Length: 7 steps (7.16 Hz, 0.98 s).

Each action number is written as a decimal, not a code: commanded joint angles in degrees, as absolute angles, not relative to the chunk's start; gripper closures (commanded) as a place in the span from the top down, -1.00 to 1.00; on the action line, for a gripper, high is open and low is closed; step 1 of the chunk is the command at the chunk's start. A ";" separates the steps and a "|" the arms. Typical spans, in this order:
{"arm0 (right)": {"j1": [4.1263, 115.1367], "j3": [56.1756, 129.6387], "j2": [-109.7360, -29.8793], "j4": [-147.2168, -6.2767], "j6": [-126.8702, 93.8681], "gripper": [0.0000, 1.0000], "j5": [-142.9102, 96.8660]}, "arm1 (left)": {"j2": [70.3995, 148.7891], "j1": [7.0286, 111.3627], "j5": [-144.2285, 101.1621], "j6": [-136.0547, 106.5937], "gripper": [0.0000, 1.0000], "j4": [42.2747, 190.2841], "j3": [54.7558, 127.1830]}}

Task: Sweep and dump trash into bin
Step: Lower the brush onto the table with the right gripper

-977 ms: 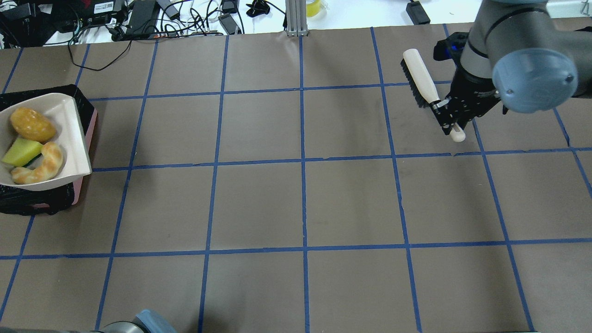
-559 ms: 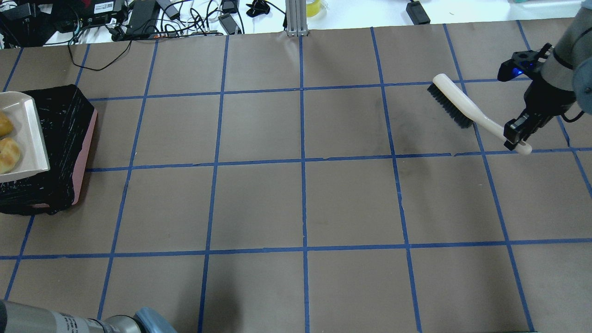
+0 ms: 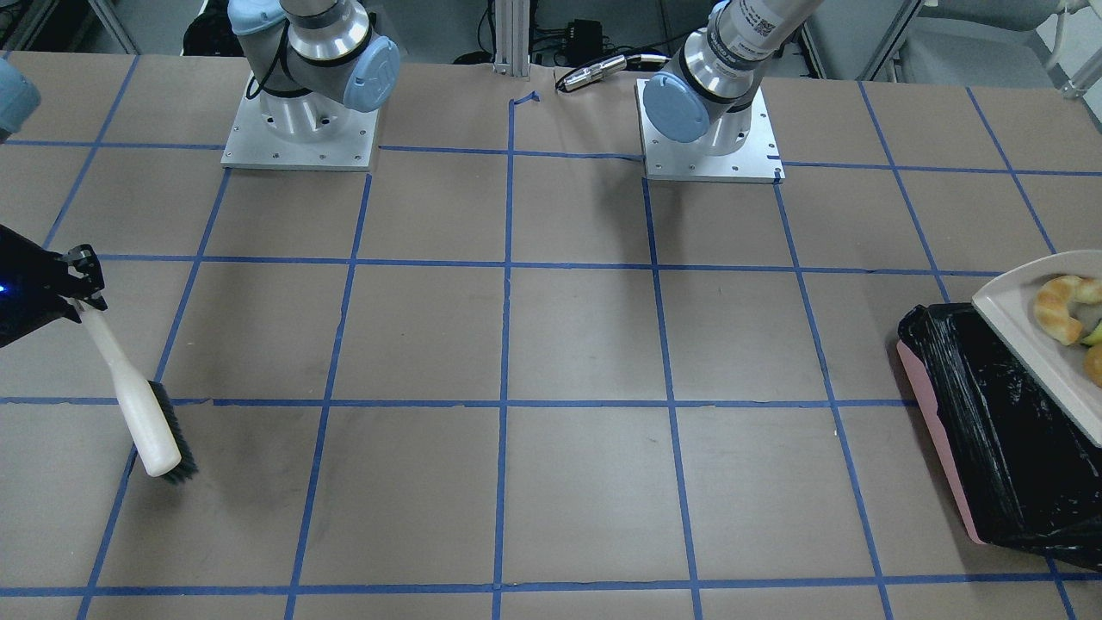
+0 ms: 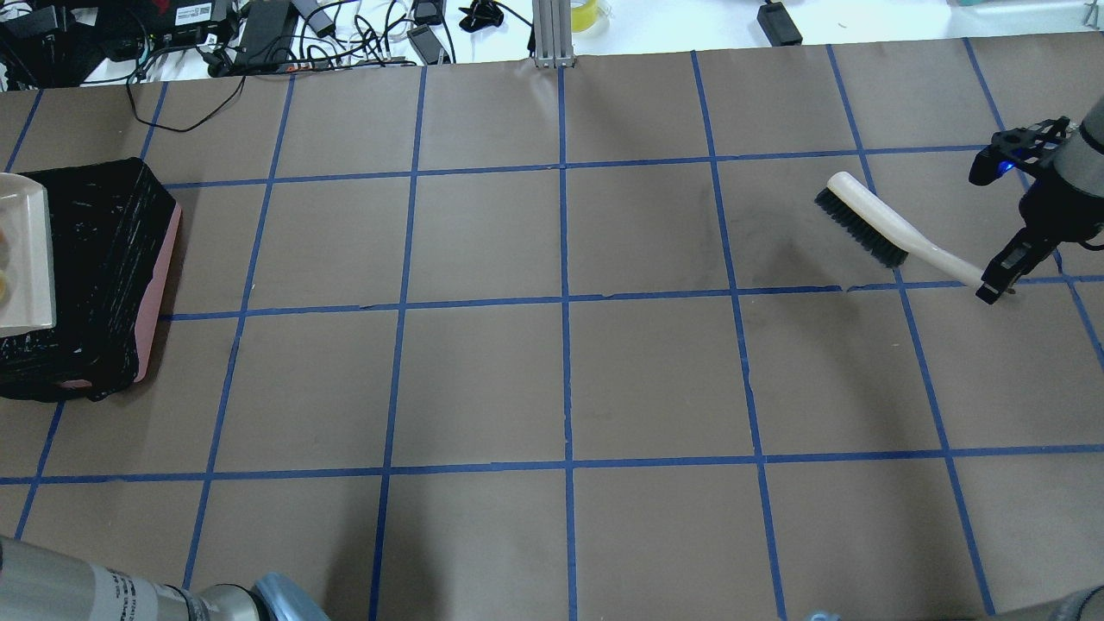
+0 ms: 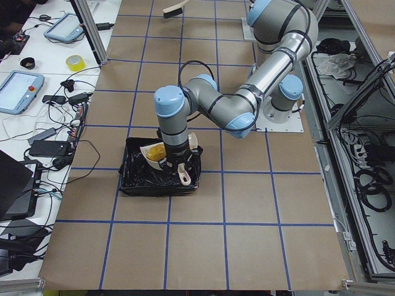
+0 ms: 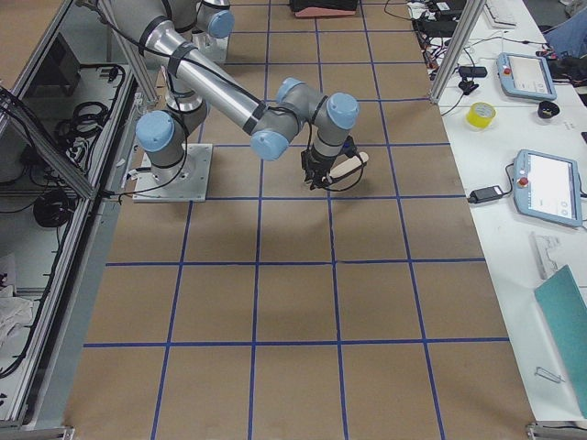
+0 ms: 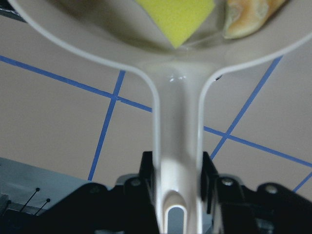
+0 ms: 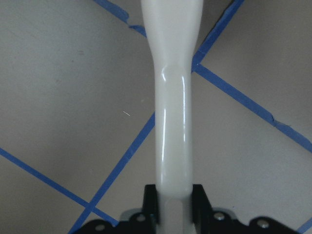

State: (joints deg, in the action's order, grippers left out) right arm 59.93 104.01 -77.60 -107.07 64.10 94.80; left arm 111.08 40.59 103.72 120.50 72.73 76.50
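left tool — clamped on dustpan over bin | right tool — clamped on brush

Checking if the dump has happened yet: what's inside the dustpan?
The dustpan holds the croissant, the yellow wedge and an edge of the roll, above the bin. The frame edge cuts off the rest of the dustpan; the bin's inside under it is hidden.

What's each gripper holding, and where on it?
Left gripper clamps the dustpan by its handle; right gripper clamps the brush by its handle end.
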 commanded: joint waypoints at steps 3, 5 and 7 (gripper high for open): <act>57.83 104.33 -70.94 -118.37 66.63 -1.00 94.92 | 112.76 43.49 106.32 132.94 -1.00 66.90 75.06; 57.83 104.33 -70.14 -118.83 65.39 -1.00 94.92 | 114.60 44.03 111.07 137.44 -1.00 63.48 75.06; 57.83 104.24 -70.14 -118.83 65.30 -0.79 94.83 | 116.53 46.22 116.68 137.90 -1.00 56.56 74.97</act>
